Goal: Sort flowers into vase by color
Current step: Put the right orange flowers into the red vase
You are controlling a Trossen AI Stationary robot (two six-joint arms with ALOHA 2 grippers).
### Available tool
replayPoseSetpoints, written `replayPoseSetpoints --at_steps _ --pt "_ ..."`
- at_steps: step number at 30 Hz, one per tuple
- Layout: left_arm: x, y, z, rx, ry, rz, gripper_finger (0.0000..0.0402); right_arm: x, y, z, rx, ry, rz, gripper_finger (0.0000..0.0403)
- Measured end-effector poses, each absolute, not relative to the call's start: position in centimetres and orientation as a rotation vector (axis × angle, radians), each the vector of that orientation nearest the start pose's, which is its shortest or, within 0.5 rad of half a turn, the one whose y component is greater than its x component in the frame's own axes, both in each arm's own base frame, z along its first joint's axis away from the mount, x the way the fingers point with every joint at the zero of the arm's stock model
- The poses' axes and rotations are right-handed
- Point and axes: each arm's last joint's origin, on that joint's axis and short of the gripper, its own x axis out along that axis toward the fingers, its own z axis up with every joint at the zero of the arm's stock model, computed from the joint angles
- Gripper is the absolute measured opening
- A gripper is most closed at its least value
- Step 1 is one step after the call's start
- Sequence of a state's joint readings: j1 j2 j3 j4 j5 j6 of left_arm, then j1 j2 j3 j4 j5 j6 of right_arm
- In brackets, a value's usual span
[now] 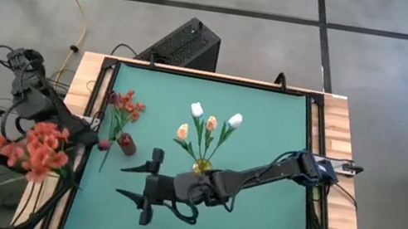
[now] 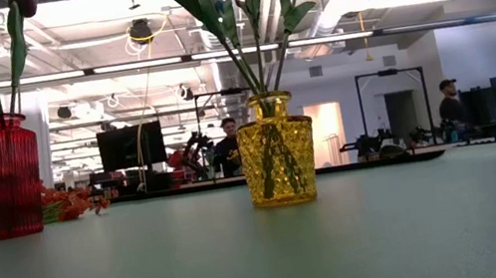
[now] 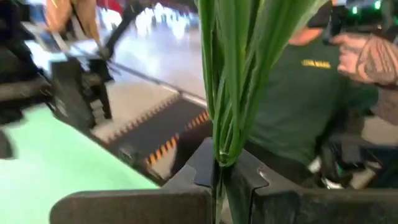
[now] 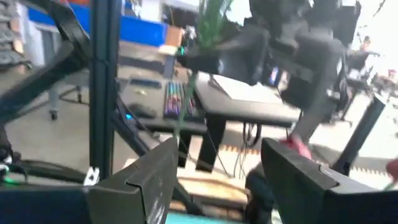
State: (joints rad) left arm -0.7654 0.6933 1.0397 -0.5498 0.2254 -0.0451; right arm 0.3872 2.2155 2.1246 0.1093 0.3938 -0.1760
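Caught the left gripper clenched on a bundle of green stems at the tabletop's left edge, with the red-orange blossoms hanging out beyond that edge. Found the right gripper released and empty, high over the tabletop toward its near edge, left of the middle. Placed the yellow glass vase, already stocked with white and peach tulips, near the tabletop's centre, and the red ribbed vase closer to the left edge, with a few more red-orange flowers lying just behind it.

Left plenty of room for trouble. Risked letting the top-heavy bundle swing or slide through so narrow a pinch on thin stems. Risked tipping the red vase, judging by its slim neck and the spread of stem ends needing to enter together. Risked a clash between the arms, given the spread right fingers hovering near both vases. Risked a brush with the person in a green shirt close behind the bundle. Risked mixing colours if carried on to the yellow vase.
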Motion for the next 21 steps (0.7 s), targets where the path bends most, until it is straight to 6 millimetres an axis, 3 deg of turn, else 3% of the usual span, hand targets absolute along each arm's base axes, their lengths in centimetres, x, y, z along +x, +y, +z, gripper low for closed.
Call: replayPoseSetpoints --at_steps 8,16,21 --pt "7.8 -10.1 36.6 0.153 0.336 -0.941 0.0 48.7 19.0 34.5 -0.128 0.07 -0.005 0.0254" --pt "6.4 -8.0 35.5 0.212 0.384 -0.691 0.0 48.7 18.9 34.0 -0.123 0.108 -0.002 0.0254" --pt "5.1 -7.0 36.3 0.135 0.323 -0.872 0.0 48.7 18.8 34.0 -0.123 0.108 -0.002 0.0254"
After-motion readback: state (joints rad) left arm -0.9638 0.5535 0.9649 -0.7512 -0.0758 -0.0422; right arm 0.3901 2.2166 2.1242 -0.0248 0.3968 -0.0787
